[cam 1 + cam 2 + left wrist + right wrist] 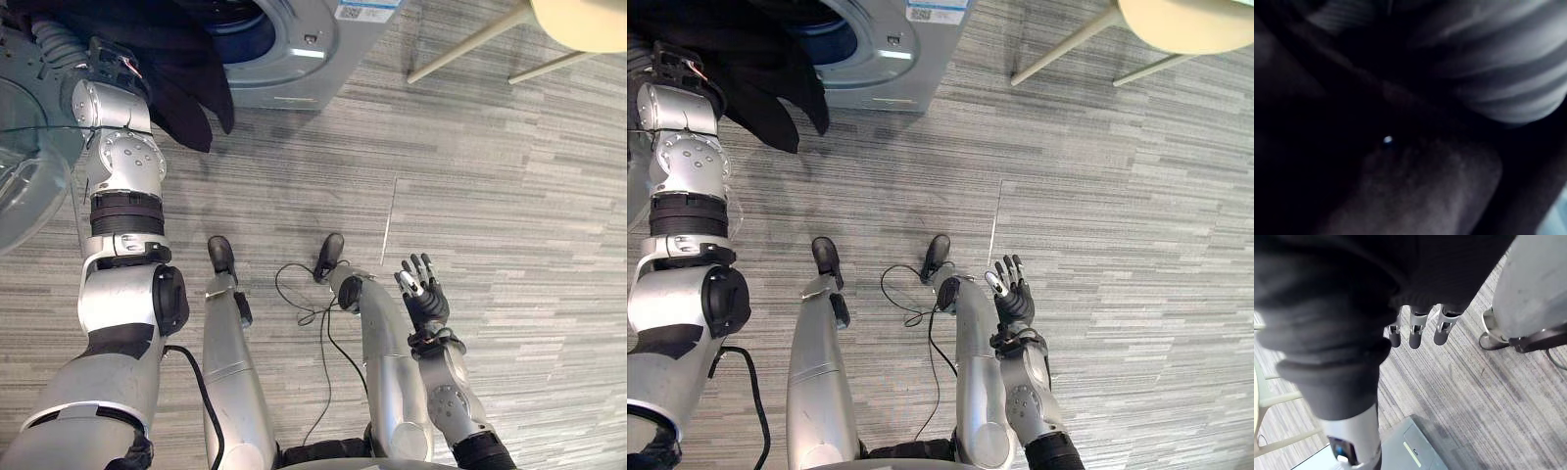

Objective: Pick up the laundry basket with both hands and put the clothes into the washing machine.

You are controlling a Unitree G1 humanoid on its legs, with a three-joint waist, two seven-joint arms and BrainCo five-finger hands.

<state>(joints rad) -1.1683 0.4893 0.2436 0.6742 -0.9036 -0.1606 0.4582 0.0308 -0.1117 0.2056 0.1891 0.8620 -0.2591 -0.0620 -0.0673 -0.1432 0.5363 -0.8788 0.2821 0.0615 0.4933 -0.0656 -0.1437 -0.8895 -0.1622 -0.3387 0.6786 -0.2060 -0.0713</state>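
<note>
The left arm reaches up to the washing machine. The left hand is buried in the dark clothes, which spill from the round drum opening and hang down the machine's grey front, over the wrist. Whether that hand is grasping the cloth or lying slack inside it, I cannot tell. In its own wrist view the ribbed base of its thumb lies close over dark fabric (a small bright speck sits in the dark beside it, too small to make out). On the outer side of the left arm, the machine's clear glass door stands swung open. Past the hidden hand, toward the right hand's side, a white sticker sits on the machine's front panel. It carries bluish print, but the lettering is too small to read. The right hand hovers low over the grey striped floor, well apart from the machine and the clothes. It is released and carries nothing: its fingers stand straight and slightly spread, dark tips pointing toward the machine. Far beyond that hand, on its outer side, stands a stool with a pale cream seat and slim pale legs, off to the side of the machine.
</note>
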